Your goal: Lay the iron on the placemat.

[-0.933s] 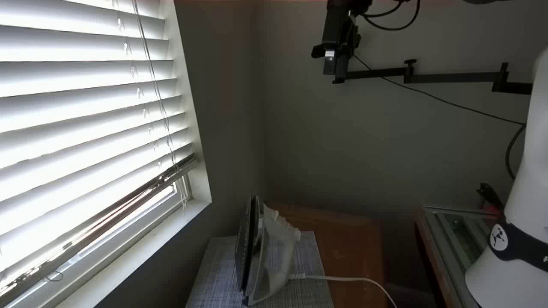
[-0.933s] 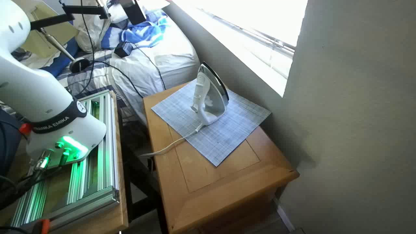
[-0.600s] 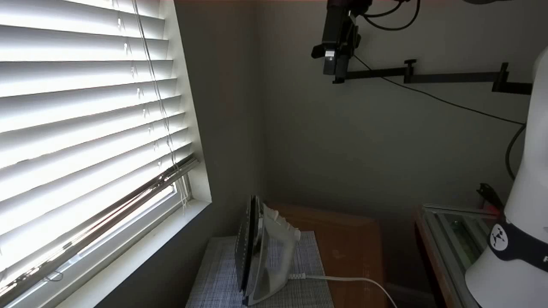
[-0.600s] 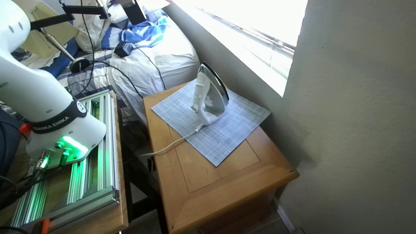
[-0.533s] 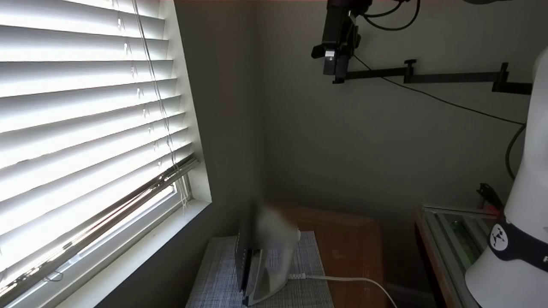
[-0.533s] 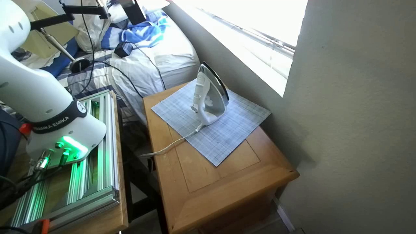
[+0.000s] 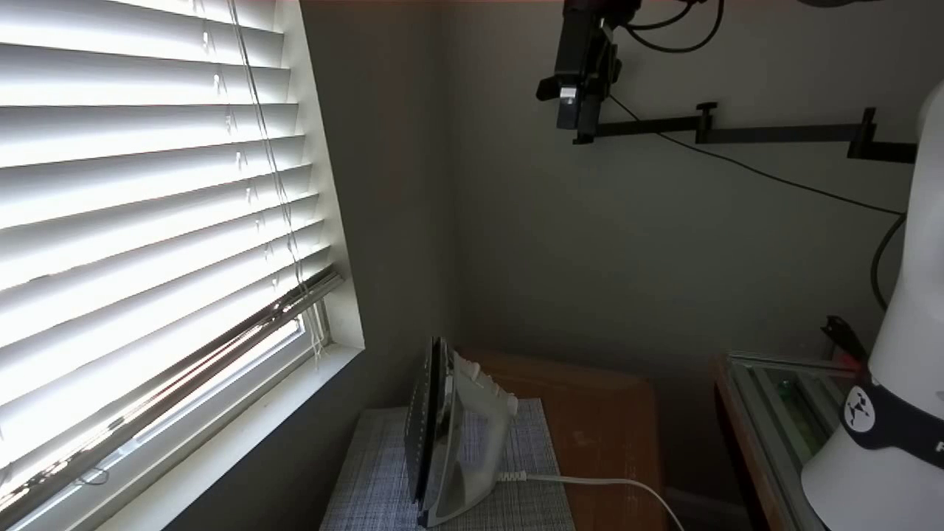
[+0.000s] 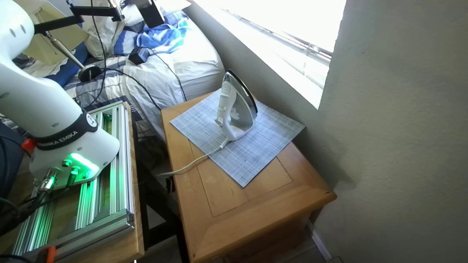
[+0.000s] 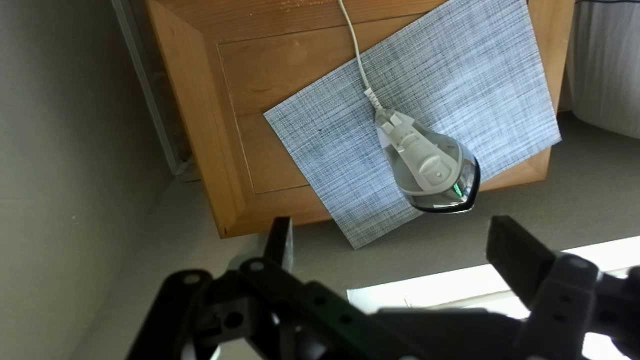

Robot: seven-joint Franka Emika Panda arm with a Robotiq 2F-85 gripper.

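The white slatted window (image 7: 147, 199) glares beyond the blurred black two-fingered claw (image 9: 390, 235). The plain grey wall (image 9: 65, 165) alongside is dim.

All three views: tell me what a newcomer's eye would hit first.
Probably the white-grey iron, standing nose-up on the grey-blue placemat in both exterior views. Next come the bright blinds at the left of an exterior view and the green light low on the arm. The black gripper stands open at the bottom of the wrist view.

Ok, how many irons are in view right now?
1: the iron, standing on its heel, nose up, on the placemat, its cord running off across the wooden tabletop. All three views show this same iron; another out of sight can't be ruled out.
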